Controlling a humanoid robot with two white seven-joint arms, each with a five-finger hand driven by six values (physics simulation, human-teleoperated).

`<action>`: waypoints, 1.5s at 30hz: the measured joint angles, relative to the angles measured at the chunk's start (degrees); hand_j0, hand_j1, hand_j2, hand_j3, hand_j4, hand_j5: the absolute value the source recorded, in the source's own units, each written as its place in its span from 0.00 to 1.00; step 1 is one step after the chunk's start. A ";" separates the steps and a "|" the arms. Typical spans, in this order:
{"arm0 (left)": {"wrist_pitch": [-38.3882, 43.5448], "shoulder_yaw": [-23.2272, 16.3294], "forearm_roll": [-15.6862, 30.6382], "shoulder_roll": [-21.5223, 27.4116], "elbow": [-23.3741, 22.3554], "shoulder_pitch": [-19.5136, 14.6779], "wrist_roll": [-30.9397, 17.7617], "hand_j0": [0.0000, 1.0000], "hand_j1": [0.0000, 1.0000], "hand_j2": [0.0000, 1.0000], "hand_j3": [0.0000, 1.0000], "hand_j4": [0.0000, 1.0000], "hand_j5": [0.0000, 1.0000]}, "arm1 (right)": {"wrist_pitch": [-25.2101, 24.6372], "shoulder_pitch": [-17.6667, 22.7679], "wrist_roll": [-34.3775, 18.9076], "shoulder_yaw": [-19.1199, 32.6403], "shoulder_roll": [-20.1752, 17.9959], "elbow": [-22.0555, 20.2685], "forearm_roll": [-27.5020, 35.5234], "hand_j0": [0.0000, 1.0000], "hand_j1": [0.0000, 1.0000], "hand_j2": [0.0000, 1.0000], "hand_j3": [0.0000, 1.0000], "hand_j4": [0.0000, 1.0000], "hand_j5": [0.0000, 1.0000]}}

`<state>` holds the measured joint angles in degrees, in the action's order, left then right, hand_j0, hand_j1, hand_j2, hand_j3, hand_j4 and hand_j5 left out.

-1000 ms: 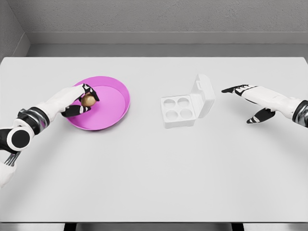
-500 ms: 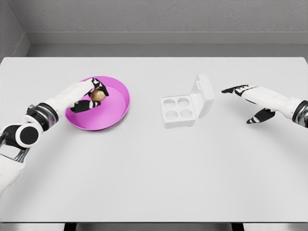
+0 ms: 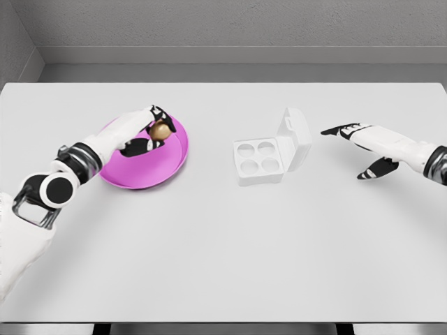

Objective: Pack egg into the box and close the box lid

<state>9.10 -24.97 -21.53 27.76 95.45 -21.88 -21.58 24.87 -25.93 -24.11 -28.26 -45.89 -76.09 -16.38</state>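
A brown egg (image 3: 160,130) is held in my left hand (image 3: 152,130), lifted above the pink plate (image 3: 150,167) near its right side. The white egg box (image 3: 273,149) sits at the table's middle right, its lid standing upright on the right side and its four cups bare. My right hand (image 3: 357,148) hovers to the right of the box, fingers spread, holding nothing and apart from the lid.
The pink plate lies on the left part of the white table (image 3: 223,244). A grey wall runs behind the table's far edge.
My left hand has lifted the egg off the plate and carried it up and to the right, toward the box. The right hand has stayed still.
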 measured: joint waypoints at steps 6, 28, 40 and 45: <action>-0.02 -1.46 -0.17 -1.32 -0.39 -1.23 0.00 0.42 0.42 0.42 0.42 0.42 0.42 | 0.00 0.18 0.00 0.05 0.07 -0.05 0.00 1.00 1.00 1.00 1.00 1.00 1.00; -0.15 -7.28 -0.49 -9.90 -4.30 -6.07 -0.01 0.42 0.42 0.42 0.42 0.42 0.42 | 0.00 0.26 0.00 -0.02 0.03 -0.18 0.00 1.00 1.00 1.00 1.00 1.00 1.00; -0.43 -10.00 -2.31 -15.35 -8.88 -8.26 0.01 0.42 0.42 0.42 0.42 0.42 0.42 | 0.00 0.26 0.00 -0.07 -0.01 -0.18 0.00 1.00 1.00 1.00 1.00 1.00 1.00; -0.57 -10.47 -3.32 -17.23 -11.01 -8.61 0.00 0.42 0.42 0.42 0.42 0.42 0.42 | 0.00 0.26 0.00 -0.07 -0.01 -0.20 0.00 1.00 1.00 1.00 1.00 1.00 1.00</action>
<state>8.53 -35.44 -24.85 10.53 84.44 -30.50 -21.58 24.87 -25.66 -24.11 -28.33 -45.90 -76.29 -16.38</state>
